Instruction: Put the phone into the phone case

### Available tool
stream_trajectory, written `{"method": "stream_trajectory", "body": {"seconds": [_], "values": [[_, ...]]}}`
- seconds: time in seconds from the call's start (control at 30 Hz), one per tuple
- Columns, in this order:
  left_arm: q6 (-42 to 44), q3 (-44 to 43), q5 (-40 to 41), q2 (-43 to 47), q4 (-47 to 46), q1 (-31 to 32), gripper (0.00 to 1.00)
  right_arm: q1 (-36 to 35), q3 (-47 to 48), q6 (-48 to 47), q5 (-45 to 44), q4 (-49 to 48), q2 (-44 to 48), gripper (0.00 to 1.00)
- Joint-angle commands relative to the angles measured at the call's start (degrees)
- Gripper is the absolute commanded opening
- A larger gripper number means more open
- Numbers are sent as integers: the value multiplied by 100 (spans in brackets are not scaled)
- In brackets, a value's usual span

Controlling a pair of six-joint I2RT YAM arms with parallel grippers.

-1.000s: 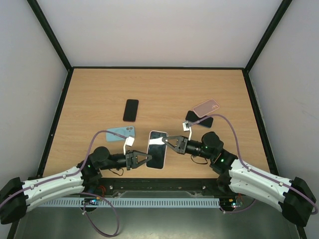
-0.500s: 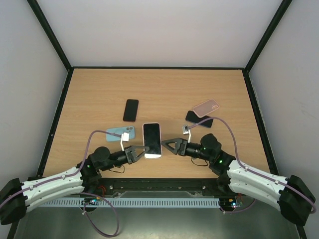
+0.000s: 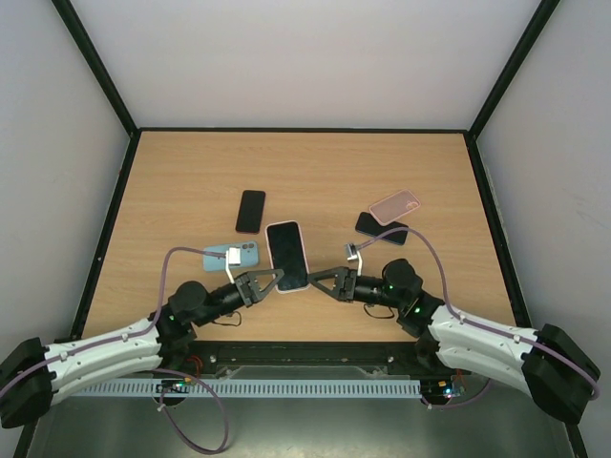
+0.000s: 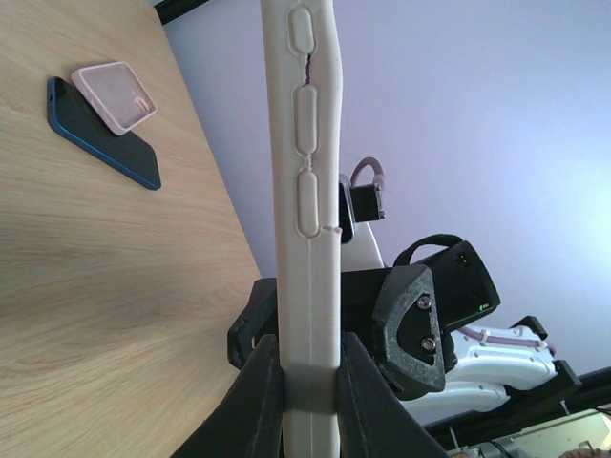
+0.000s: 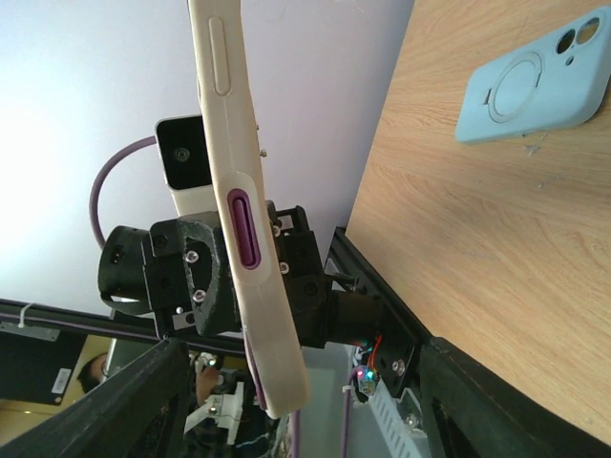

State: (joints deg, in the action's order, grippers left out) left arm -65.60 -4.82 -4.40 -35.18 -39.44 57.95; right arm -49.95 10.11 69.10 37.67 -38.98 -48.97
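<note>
A phone with a dark screen sits in a white phone case, held up off the table. My left gripper is shut on the case's lower edge, and its fingers pinch the white rim from both sides. In the right wrist view the case shows a purple side button and a thin purple edge near its lower end. My right gripper stands open just right of the case without touching it; its fingers are spread wide on either side of the case's end.
A light blue case lies flat left of the held phone, also visible as the light blue case. A black phone lies farther back. At the right a pink case rests partly on a dark phone.
The right gripper has let go of the cased phone, opened and drawn slightly back. The left gripper has carried the phone up and away from the near edge, tilting it.
</note>
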Motion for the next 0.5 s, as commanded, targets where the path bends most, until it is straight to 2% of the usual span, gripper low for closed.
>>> {"method": "stream_trajectory", "body": {"seconds": [0.0,0.27,0.47], "values": [[-27,-95,51,-144,-859,-3,2,-11,50,196,207,-681,-209,64],[-42,-85,34,-451,-1033,-3,2,-23,113,209,189,-768,-319,48],[18,-110,155,-455,-696,-17,2,-15,66,265,136,-791,-324,20]]}}
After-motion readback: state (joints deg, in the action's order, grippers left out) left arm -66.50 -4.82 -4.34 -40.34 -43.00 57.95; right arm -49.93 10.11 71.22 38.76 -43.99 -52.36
